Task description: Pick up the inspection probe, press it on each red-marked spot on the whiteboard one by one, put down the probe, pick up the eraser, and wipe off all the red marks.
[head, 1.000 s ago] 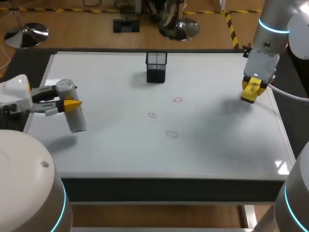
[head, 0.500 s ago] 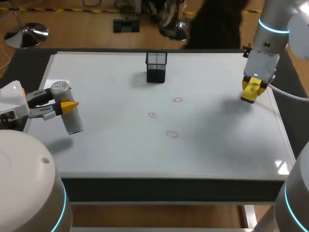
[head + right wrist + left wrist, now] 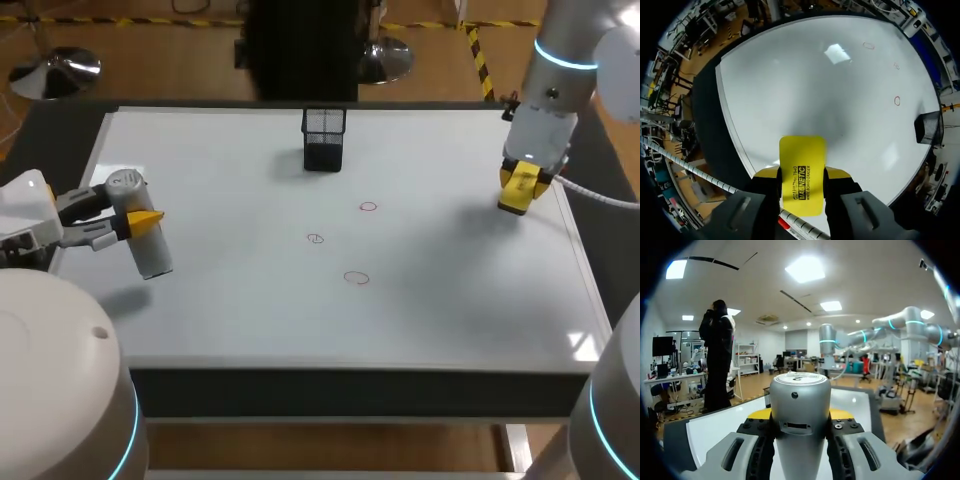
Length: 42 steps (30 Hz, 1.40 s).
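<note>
you had the left jaws pinching the probe (image 3: 140, 225), held tilted above the left edge of the whiteboard (image 3: 250, 310). your right jaws gripped the yellow eraser (image 3: 516, 190) over the far right side. three red marks (image 3: 356, 278) sat mid-board, unwiped, well apart from both tools, nearer than the black mesh cup (image 3: 323, 138).

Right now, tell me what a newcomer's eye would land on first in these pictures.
The bright yellow eraser, clamped in the right fingers over the right edge of the whiteboard, stands out first. Next comes the silver probe, held in the left fingers over the board's left side. Between them, three small red marks sit mid-board, with a black mesh cup behind them.
</note>
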Tool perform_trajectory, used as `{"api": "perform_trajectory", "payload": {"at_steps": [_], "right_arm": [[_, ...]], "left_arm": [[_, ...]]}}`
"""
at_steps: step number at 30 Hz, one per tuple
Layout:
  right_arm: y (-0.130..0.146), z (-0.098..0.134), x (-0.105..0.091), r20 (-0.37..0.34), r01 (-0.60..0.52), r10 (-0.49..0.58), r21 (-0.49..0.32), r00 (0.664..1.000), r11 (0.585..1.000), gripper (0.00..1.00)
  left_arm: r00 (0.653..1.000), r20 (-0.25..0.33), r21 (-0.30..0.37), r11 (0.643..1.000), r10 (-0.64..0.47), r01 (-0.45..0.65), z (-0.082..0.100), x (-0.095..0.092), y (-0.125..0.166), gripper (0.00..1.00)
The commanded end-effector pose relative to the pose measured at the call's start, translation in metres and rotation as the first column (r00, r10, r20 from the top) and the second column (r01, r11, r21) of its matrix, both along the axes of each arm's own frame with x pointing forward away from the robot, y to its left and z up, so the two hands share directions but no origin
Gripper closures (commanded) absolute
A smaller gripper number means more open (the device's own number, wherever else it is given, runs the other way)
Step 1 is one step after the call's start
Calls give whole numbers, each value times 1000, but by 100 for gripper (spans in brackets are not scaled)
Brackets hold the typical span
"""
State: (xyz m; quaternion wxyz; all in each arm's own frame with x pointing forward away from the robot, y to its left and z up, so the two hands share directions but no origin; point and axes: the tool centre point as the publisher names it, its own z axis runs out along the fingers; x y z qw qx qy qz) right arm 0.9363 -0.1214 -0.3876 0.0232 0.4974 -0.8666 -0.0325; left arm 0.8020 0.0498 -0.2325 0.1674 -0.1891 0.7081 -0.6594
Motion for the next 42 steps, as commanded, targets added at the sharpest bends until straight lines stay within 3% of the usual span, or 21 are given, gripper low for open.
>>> {"api": "perform_trajectory", "payload": {"at_steps": [1,9,22,26,37,42], "right_arm": [[21,5,-9,-8,-26,26,-32,1000,999,100],[92,14,-36,-11,-152,151,-51,988,987,100],[215,13,-55,-2,-338,339,-91,941,937,100],[254,6,-59,-6,-402,402,-68,916,913,100],[333,-10,-62,5,-507,507,-29,862,861,100],[357,-15,-63,-3,-550,551,-57,835,833,100]], "left_arm": [[1000,0,1,1000,2,-2,1,-1,0,100],[1000,0,1,1000,2,-2,1,-1,0,100],[1000,0,1,1000,2,-2,1,-1,0,100],[1000,0,1,1000,2,-2,1,-1,0,100],[1000,0,1,1000,2,-2,1,-1,0,100],[1000,0,1,1000,2,-2,1,-1,0,100]]}}
